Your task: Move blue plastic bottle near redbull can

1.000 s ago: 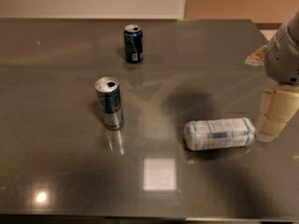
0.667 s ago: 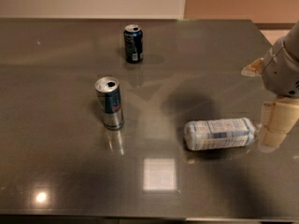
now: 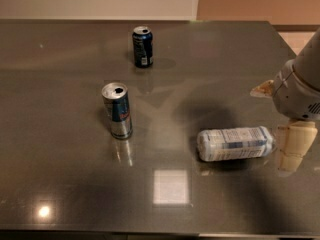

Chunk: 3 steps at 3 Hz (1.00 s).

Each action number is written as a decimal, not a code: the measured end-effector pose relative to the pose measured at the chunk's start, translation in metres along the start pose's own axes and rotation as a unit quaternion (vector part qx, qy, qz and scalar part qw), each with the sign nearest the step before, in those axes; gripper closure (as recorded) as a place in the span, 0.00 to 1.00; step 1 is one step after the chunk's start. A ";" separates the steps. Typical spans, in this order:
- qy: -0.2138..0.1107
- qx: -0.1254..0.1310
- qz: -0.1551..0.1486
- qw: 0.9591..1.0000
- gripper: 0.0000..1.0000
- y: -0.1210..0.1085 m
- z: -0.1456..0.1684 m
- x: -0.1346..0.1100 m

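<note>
The blue plastic bottle lies on its side on the dark table, right of centre, with its white cap pointing right. The redbull can stands upright left of centre, well apart from the bottle. My gripper hangs from the white arm at the right edge. It is low over the table, right beside the bottle's cap end.
A shorter dark blue can with a white label stands upright at the back, behind the redbull can. The table's right edge runs just behind the arm. A bright light patch reflects on the table front.
My gripper has come lower, down beside the bottle's cap end. The bottle and both cans have not moved.
</note>
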<state>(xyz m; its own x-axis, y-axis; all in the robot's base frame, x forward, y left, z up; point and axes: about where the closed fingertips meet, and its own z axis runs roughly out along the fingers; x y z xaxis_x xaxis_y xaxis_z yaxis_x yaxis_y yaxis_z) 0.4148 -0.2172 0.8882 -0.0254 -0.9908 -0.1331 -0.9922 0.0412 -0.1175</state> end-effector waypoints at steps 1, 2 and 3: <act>0.000 -0.009 -0.010 1.000 0.00 0.001 0.014 0.000; 0.007 -0.015 -0.019 1.000 0.00 0.003 0.026 0.004; 0.013 -0.019 -0.021 0.999 0.16 0.006 0.033 0.010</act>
<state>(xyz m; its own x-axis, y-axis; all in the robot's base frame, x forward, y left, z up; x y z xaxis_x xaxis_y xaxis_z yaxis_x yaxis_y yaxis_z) 0.4127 -0.2224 0.8535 0.0141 -0.9947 -0.1022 -0.9964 -0.0054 -0.0844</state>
